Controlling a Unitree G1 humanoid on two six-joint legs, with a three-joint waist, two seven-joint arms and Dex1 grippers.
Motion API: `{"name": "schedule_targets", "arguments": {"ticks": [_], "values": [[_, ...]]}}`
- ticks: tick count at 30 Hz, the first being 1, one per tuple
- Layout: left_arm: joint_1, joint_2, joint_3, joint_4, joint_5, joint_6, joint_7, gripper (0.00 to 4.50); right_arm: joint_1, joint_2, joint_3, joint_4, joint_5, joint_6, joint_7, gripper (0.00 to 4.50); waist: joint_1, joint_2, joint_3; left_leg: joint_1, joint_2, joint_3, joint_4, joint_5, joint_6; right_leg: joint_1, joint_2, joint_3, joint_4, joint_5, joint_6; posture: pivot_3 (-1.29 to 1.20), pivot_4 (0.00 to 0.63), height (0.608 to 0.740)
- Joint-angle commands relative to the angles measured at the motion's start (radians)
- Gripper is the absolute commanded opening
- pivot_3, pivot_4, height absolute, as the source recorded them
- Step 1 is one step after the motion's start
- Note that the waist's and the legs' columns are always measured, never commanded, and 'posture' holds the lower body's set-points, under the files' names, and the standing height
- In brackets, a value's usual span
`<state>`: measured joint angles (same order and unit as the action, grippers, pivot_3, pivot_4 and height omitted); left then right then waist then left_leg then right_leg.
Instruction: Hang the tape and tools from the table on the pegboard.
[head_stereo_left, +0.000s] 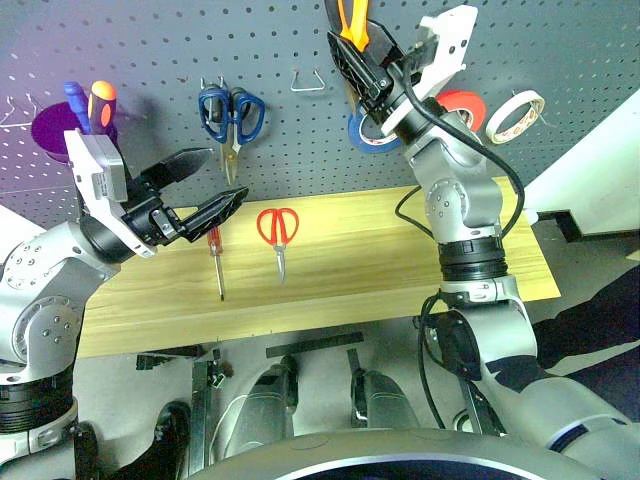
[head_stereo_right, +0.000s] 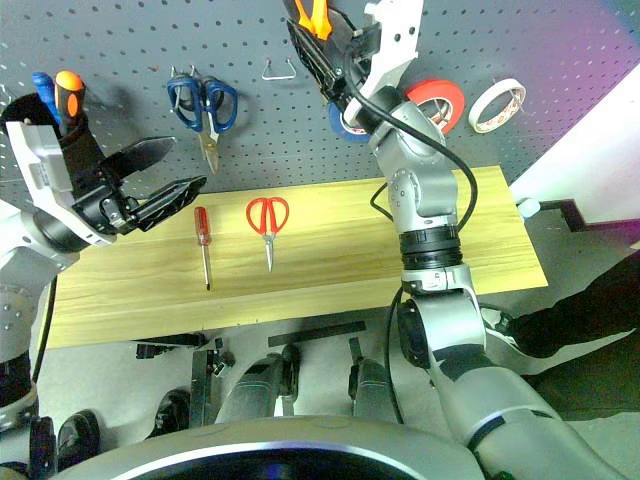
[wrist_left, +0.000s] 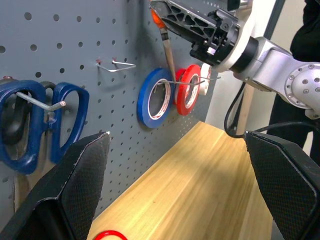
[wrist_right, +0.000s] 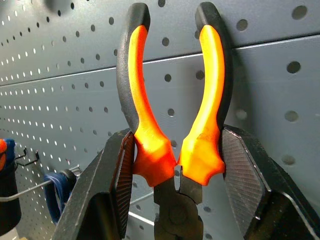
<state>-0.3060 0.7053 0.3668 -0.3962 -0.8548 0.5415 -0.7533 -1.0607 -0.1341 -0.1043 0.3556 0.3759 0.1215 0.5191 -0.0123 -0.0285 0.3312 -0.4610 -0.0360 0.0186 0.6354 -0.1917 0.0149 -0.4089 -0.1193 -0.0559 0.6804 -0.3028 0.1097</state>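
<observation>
From the head camera, the right gripper (head_stereo_left: 362, 62) is raised against the pegboard (head_stereo_left: 150, 50), clamped on the pliers (head_stereo_left: 350, 20), whose handles point up. The left gripper (head_stereo_left: 205, 185) hangs wide open over the table (head_stereo_left: 400, 250); the screwdriver (head_stereo_left: 216, 260) and red scissors (head_stereo_left: 278, 232) lie just below it. The blue tape (head_stereo_left: 515, 113) hangs beside the right gripper. In the right wrist view, both fingers (wrist_right: 245, 170) press the orange handles.
</observation>
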Motion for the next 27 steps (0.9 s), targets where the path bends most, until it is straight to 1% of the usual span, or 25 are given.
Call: {"name": "schedule_targets", "arguments": {"ticks": [1, 9, 14, 27], "values": [[0.012, 0.000, 0.016, -0.038, -0.010, -0.012, 0.005, 4.50, -0.073, 0.020, -0.012, 0.001, 0.013, -0.046, 0.004, 2.19, -0.002, 0.000, 0.000, 0.000, 0.000, 0.000, 0.000, 0.000, 0.000, 0.000, 0.000, 0.000, 0.000, 0.000, 0.000, 0.07, 0.220, 0.740], [0.028, -0.004, 0.015, -0.039, -0.003, -0.022, 0.011, 4.50, -0.125, 0.069, -0.009, 0.075, 0.008, -0.095, 0.013, 2.19, 0.001, 0.000, 0.000, 0.000, 0.000, 0.000, 0.002, 0.000, -0.001, -0.001, 0.000, 0.000, 0.002, 0.000, 0.000, 0.09, 0.222, 0.740], [0.041, -0.001, 0.020, -0.046, -0.004, -0.023, 0.013, 4.50, -0.153, 0.082, -0.010, 0.149, -0.011, -0.147, 0.014, 2.19, 0.001, 0.000, 0.000, 0.000, 0.000, 0.000, 0.003, 0.000, -0.001, -0.001, 0.000, 0.000, 0.002, 0.000, 0.000, 0.09, 0.229, 0.740], [0.051, -0.008, 0.020, -0.048, -0.007, -0.025, 0.014, 4.50, -0.262, 0.099, -0.040, 0.314, -0.002, -0.234, 0.020, 2.19, 0.001, 0.000, 0.000, 0.000, 0.001, 0.000, 0.003, 0.000, -0.001, -0.001, 0.000, 0.000, 0.003, 0.000, 0.000, 0.11, 0.234, 0.740]]}}
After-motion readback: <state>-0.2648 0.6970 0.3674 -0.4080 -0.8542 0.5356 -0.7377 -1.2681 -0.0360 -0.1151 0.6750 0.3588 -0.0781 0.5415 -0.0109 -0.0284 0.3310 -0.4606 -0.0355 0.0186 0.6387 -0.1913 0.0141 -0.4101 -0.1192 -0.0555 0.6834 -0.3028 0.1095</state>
